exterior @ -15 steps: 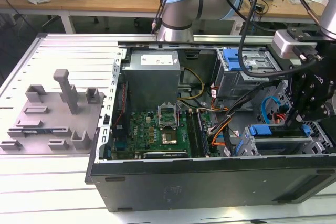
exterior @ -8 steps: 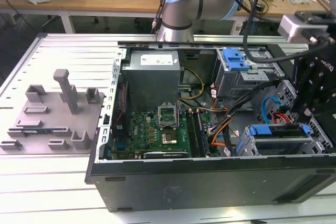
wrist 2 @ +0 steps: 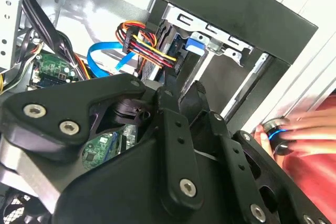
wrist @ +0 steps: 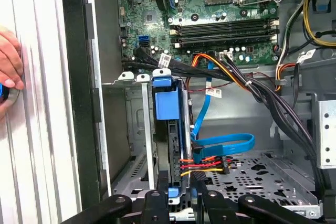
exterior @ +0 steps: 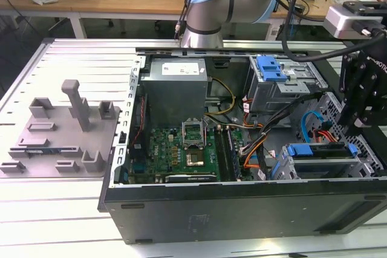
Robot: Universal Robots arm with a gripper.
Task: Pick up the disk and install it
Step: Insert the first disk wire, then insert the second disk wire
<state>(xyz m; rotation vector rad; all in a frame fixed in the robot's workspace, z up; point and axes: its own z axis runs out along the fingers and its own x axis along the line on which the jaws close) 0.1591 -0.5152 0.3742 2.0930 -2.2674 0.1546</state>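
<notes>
Install step, by the look of it late on: disk (wrist: 169,140) already standing on edge in the drive cage (exterior: 363,162), at about 4 o'clock within the open computer case (exterior: 242,206) in the exterior view. Gripper (exterior: 355,110) hanging right above that cage, at 3 o'clock of the case. Jaws part open; cannot tell from any view whether anything is held between them. In the first wrist view, gripper body lined up with the near end of the disk, just beside it; contact not clear.

Of the disk itself: seen edge-on, a dark slim slab with a blue plastic carrier tab at the end facing the motherboard (wrist: 210,3), at 12 o'clock from it. Red, yellow and black power leads (wrist: 202,165) and a flat blue data cable (wrist: 226,144) meeting just at 3 o'clock of its lower end. Label side hidden.

Judged only: any further seating would call for a straight push along the cage rails, clear of those cables.

A person's hand (wrist: 9,61) resting on the table outside the case wall.
</notes>
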